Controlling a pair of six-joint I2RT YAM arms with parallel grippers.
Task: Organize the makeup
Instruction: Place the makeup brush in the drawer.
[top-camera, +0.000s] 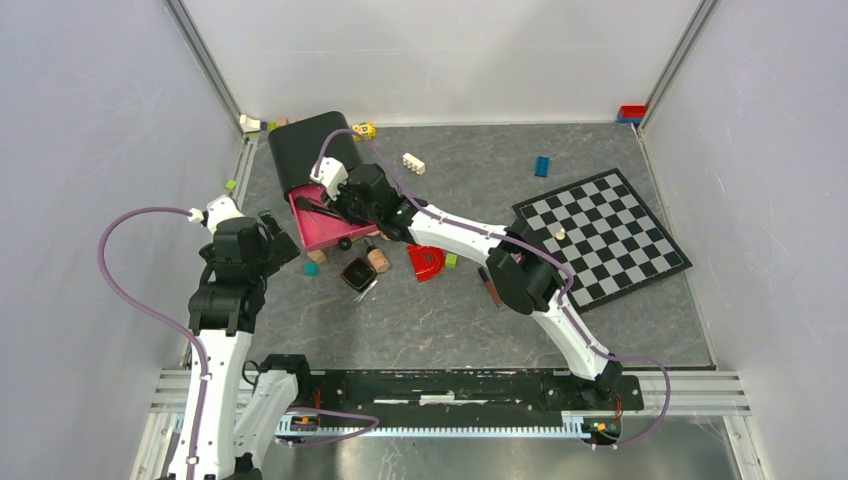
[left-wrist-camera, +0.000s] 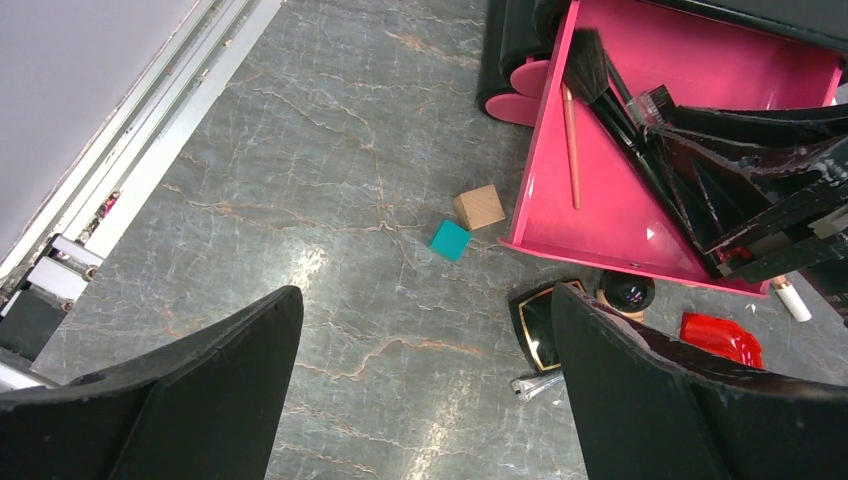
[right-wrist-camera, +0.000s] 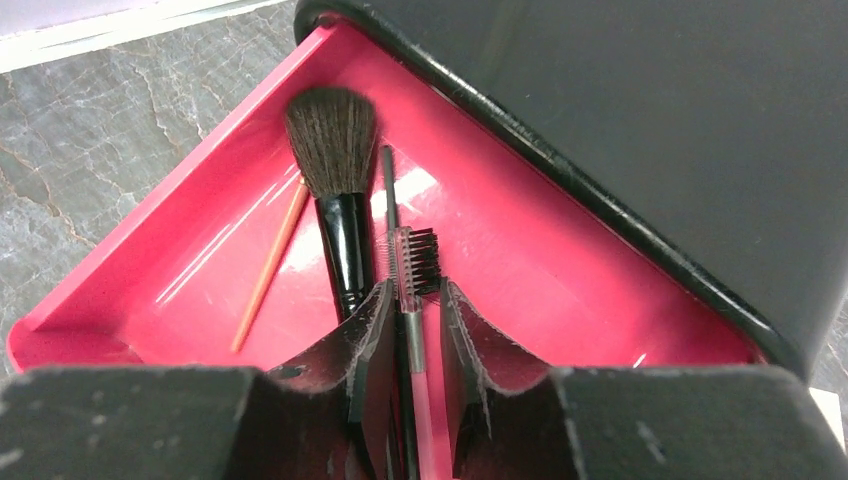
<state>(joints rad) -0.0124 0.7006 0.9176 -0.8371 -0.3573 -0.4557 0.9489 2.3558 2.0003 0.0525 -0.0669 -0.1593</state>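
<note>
Right wrist view: right gripper (right-wrist-camera: 415, 292) in far-left pink tray (right-wrist-camera: 560, 270), jaws parted around brow comb (right-wrist-camera: 420, 258), prob. leaving it w/ brush (right-wrist-camera: 333, 150); left gripper (left-wrist-camera: 425, 300) spread, empty.

The pink tray (right-wrist-camera: 560, 270) holds powder brush (right-wrist-camera: 335, 170), brow comb (right-wrist-camera: 416, 262), orange stick (right-wrist-camera: 270, 265); compact (left-wrist-camera: 540, 325) lies outside.

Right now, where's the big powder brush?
The powder brush lies in the pink tray, left of centre in the top view, between the thin orange stick and the comb wand at the right pincer.
</note>
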